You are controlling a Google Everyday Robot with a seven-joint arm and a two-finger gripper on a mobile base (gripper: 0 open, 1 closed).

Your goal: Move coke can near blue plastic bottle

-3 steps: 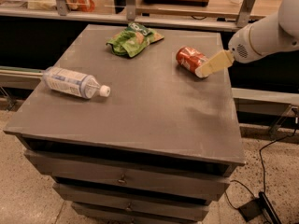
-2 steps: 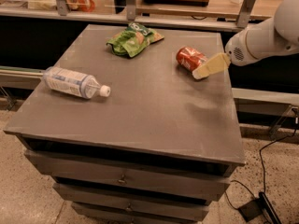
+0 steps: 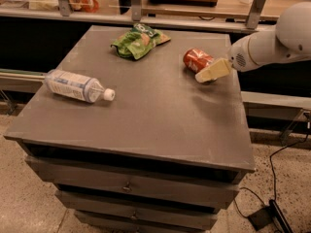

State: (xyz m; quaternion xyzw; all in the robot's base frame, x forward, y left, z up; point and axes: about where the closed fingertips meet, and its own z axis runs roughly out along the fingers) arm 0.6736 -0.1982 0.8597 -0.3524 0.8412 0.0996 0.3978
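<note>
Nearest us, at 5 o'clock on the floor, a black adapter (image 3: 261, 218) lies on its cable. Left of it is the stack of grey drawers (image 3: 127, 186) under the grey table (image 3: 160, 125).

On to the tabletop. At 9 o'clock the bottle (image 3: 73, 85) lies on its side, white cap pointing toward 3 o'clock, right where it was a second ago.

Across at 2 o'clock, here's the action. The coke can (image 3: 194, 58) lies on its side, well apart from the bottle, and it has hardly budged since the earlier frame. The gripper (image 3: 208, 74) has slid a touch toward 9 o'clock, and its cream tip now sits against the can's 4 o'clock side, overlapping its near end. Whether it is spread, I cannot tell from here, but it is not yet pinching the can. The white arm (image 3: 272, 45) reaches in from 3 o'clock, a shade further in than before.

Further back, near 12 o'clock, the green snack bag (image 3: 138, 41) sits crumpled and unmoved.

Beyond the table's far edge runs a wooden ledge (image 3: 97, 13).
</note>
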